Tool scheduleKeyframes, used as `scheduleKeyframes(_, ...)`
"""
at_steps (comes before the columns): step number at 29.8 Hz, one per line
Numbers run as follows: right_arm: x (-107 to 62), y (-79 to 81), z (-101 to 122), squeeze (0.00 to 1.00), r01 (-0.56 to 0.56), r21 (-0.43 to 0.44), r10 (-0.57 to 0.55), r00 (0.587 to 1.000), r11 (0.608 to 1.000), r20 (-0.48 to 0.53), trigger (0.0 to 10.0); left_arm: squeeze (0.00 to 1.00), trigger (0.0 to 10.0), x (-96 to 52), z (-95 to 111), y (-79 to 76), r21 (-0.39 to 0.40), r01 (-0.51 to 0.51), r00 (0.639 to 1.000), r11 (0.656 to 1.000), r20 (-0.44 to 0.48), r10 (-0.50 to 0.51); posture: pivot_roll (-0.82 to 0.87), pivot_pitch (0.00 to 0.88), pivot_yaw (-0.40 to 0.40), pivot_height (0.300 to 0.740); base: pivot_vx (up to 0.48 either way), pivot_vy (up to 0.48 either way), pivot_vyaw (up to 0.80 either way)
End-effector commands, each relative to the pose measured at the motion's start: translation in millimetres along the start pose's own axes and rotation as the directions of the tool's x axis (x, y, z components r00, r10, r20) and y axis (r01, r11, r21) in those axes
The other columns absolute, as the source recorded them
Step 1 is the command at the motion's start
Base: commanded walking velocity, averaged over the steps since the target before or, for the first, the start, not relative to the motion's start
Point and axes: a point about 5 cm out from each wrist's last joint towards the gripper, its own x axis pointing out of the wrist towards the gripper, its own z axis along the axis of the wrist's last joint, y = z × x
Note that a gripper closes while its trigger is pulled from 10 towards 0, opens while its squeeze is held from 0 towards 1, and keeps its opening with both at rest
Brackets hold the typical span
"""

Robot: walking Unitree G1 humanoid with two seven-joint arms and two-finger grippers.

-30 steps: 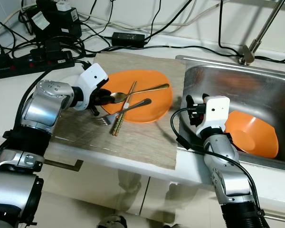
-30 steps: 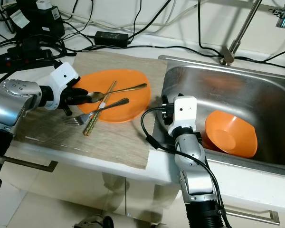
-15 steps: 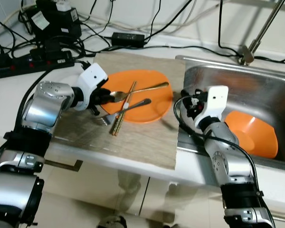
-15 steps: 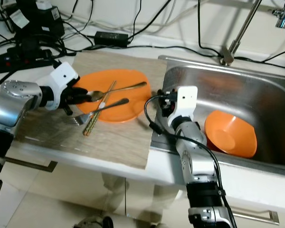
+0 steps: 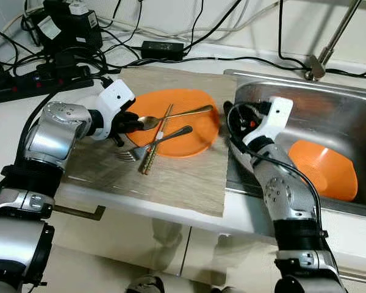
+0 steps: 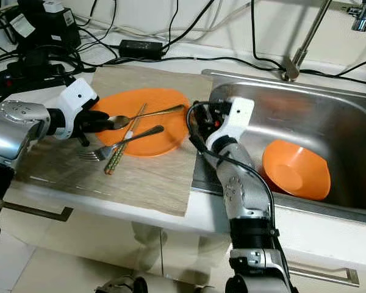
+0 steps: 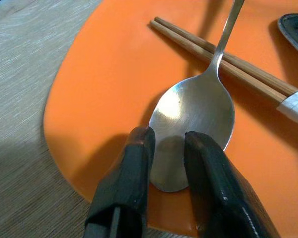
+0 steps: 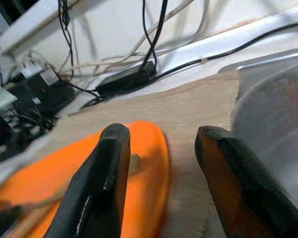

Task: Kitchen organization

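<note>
An orange plate (image 5: 192, 131) lies on the woven mat (image 5: 177, 177). A spoon (image 5: 174, 115), a fork (image 5: 161, 140) and a pair of chopsticks (image 5: 155, 143) rest across it. My left gripper (image 7: 168, 144) is at the plate's left edge, shut on the spoon's bowl (image 7: 193, 106). My right gripper (image 8: 164, 136) is open and empty, hovering at the sink's left rim (image 5: 232, 91). It points toward the plate's right edge (image 8: 154, 148). An orange bowl (image 5: 323, 171) sits in the steel sink.
A power strip (image 5: 36, 79), an adapter (image 5: 163, 49) and tangled cables run along the back of the counter. The faucet (image 5: 326, 46) stands behind the sink. The counter's front edge runs just below the mat.
My right arm has swung up and left from the sink's front rim, turning its gripper toward the plate. My left gripper stays on the spoon.
</note>
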Motion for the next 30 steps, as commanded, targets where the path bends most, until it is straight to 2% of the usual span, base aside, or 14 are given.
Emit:
scheduleKeyframes(1,1.9,-0.3,-1,0.0,0.001,0.057,-0.001,1.0,0.998,-0.012,10.0,0.0,10.0,-2.3,-4,3.8,0.003,-0.009,0.999,1.0,-0.035,0.009,0.07,0.046,0.013,0.74,0.0,0.0,0.0)
scheduleKeyframes(6,6.8,8.4,-5,0.0,-0.021,0.089,0.023,0.999,0.996,-0.023,10.0,0.0,10.0,-3.9,-5,5.0,0.0,-0.013,0.999,1.0,-0.039,0.013,0.08,0.048,0.014,0.74,0.0,0.0,0.0)
scheduleKeyframes(11,10.2,19.9,-12,0.0,-0.036,0.176,0.044,0.998,0.984,-0.042,10.0,0.0,10.0,-5.4,-5,7.0,0.004,-0.018,0.999,1.0,-0.043,0.018,0.09,0.047,0.014,0.74,0.0,0.0,0.0)
scheduleKeyframes(18,14.5,36.9,-23,0.0,-0.069,0.208,0.084,0.994,0.976,-0.063,10.0,0.0,10.0,-7.0,-3,9.6,0.008,-0.028,0.999,1.0,-0.044,0.028,0.09,0.049,0.016,0.74,0.0,0.0,0.0)
scheduleKeyframes(30,19.0,51.9,-40,0.0,-0.067,0.278,0.099,0.99,0.958,-0.105,10.0,0.0,10.0,-9.5,-3,12.5,0.011,-0.038,0.998,0.999,-0.047,0.038,0.1,0.049,0.017,0.74,0.0,0.0,0.0)
